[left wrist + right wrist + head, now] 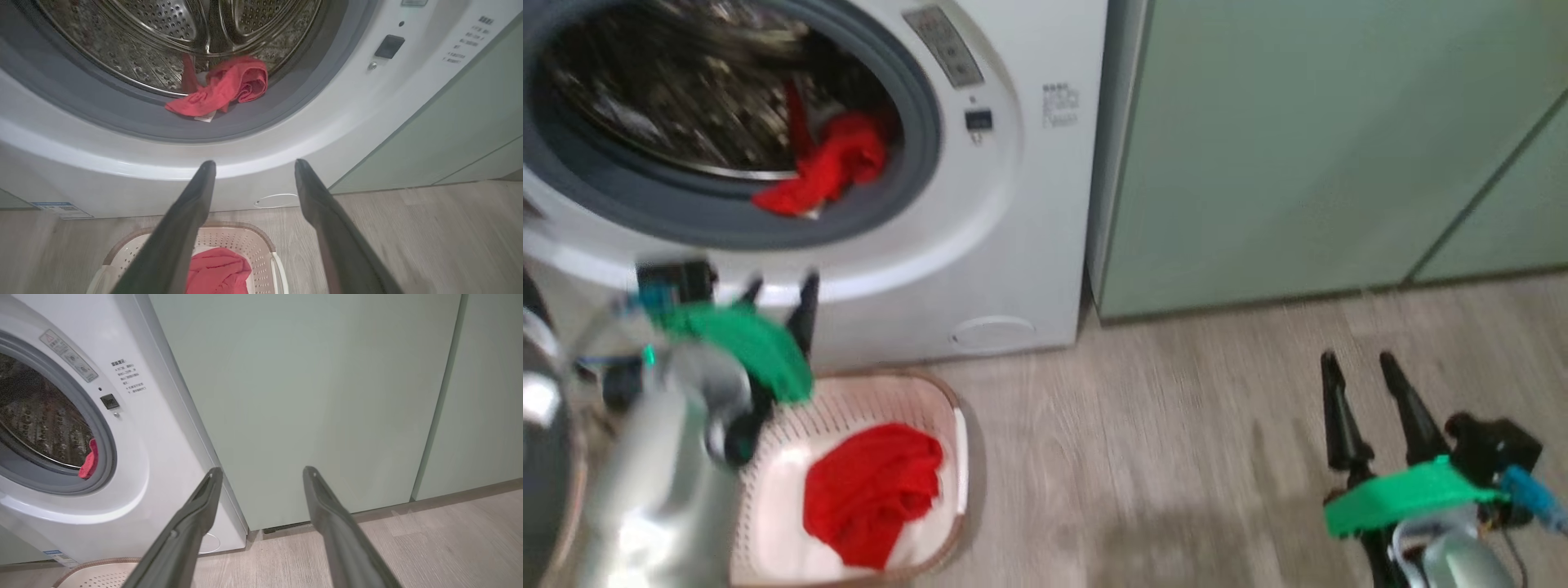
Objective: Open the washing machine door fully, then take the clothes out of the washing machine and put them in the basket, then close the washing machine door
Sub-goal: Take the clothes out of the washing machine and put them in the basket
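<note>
Pale wood-look floor [1176, 457] runs up to the white washer [1029, 204], with pale green cabinets [1298, 147] standing just beside it on the head view's right.

The washer's mouth is uncovered, showing the grey gasket [686, 212] and the steel drum [670, 106]. A dark, glossy curved shape at the head view's left edge, beside the washer's front, looks like the swung-out door [541, 457], but it is too blurred to be sure.

Red clothes [829, 167] lie at the bottom of the washer's mouth, bunched half on the drum's lip and half on the gasket. A small white tag pokes out from under them in the left wrist view.

On the floor just in front of the washer, below its mouth and beside the round filter cover [992, 332], sits the basket [960, 441]. More red cloth [870, 490] is heaped inside it.

The left gripper [780, 290] hangs in front of the washer, below the mouth's lower rim and above the basket's near side. Its fingers are spread wide and hold nothing.

The right gripper [1358, 359] is well apart from the washer, well above the floor in front of the cabinets. Its fingers are spread too and hold nothing, pointing at the cabinet face just past the washer's corner.
</note>
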{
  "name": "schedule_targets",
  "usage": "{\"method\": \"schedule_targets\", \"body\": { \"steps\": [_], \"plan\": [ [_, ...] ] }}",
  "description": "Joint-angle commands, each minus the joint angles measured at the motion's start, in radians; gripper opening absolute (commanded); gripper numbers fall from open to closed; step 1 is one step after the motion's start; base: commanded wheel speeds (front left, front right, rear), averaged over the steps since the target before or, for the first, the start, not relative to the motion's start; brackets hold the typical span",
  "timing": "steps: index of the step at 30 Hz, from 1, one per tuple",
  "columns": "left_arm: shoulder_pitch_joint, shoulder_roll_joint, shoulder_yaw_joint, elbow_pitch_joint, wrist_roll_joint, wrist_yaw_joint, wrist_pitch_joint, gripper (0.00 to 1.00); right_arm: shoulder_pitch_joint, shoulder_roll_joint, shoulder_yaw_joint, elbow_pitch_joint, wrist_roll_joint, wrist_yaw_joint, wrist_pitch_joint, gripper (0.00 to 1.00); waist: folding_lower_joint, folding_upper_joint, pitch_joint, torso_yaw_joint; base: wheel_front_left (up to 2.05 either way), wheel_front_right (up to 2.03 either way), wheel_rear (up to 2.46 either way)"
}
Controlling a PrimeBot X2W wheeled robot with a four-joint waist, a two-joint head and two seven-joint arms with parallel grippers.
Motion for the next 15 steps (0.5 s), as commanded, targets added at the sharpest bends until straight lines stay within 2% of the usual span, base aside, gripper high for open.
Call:
{"method": "schedule_targets", "body": {
  "steps": [1, 7, 15],
  "plan": [
    [-0.09, 0.042, 0.026, -0.023, -0.004, -0.005, 0.015, 1.0, -0.062, -0.016, 0.018, -0.039, 0.006, -0.001, -0.006, 1.0, 0.0, 0.0, 0.083, -0.033, 0.0, 0.0, 0.0],
    [-0.358, 0.081, -0.022, 0.08, -0.029, -0.006, 0.132, 1.0, -0.127, -0.016, 0.007, -0.061, 0.015, -0.001, -0.006, 1.0, 0.0, 0.0, 0.227, -0.07, 0.0, 0.0, 0.0],
    [-0.62, 0.142, -0.118, 0.263, -0.007, -0.006, 0.149, 1.0, -0.194, -0.018, 0.0, -0.084, 0.024, -0.001, -0.006, 1.0, 0.0, 0.0, 0.37, -0.119, 0.0, 0.0, 0.0]
  ]
}}
